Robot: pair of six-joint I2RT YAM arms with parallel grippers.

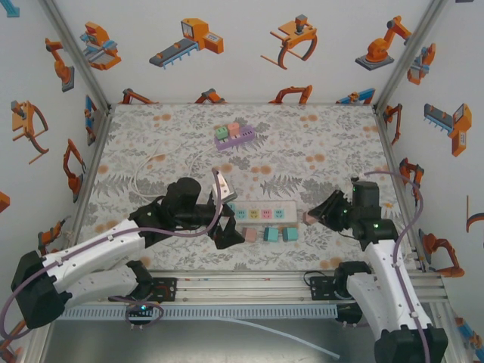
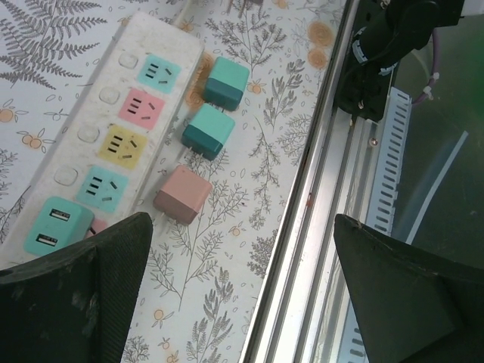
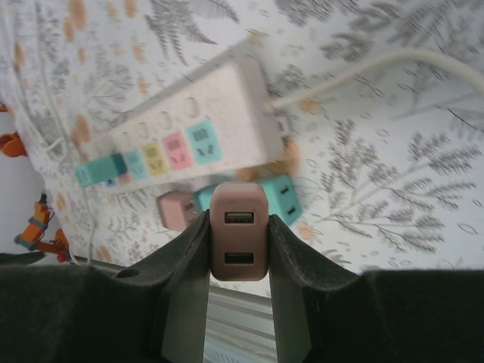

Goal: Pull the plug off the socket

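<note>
At the right of the bench [image 1: 151, 136], seen from above: right claw [image 3: 238, 227] is clamped on a pink USB plug [image 3: 237, 257]. Its wrist camera shows both fingers pressed flat to the plug's sides and the two USB ports facing the lens. The plug is out of its socket, lifted off the surface and just beside the right end of the white power strip [image 1: 259, 213].

Past the plug, same view: the strip lies at a slant, with a row of teal, pink and yellow sockets along it. A white cable [image 3: 393, 64] leaves one end.

Left claw [image 1: 224, 212]: jaws stand wide apart at the strip's left end, one finger raised and the other low. Its wrist view has the two dark fingers [image 2: 76, 295] at the bottom corners. Between them are floral bench surface and the aluminium rail [image 2: 302, 219] of the near edge.

Loose on the bench in front of the strip, in a row, all three free of the sockets:
- pink plug [image 2: 183, 194], nearest the left claw
- two teal plugs [image 2: 208, 131] next to it, close together

A pink socket of the strip near its USB end is partly hidden.

Far centre of the bench, well apart from both claws: a purple power strip [image 1: 236, 138] with a green and a pink block on top.
</note>
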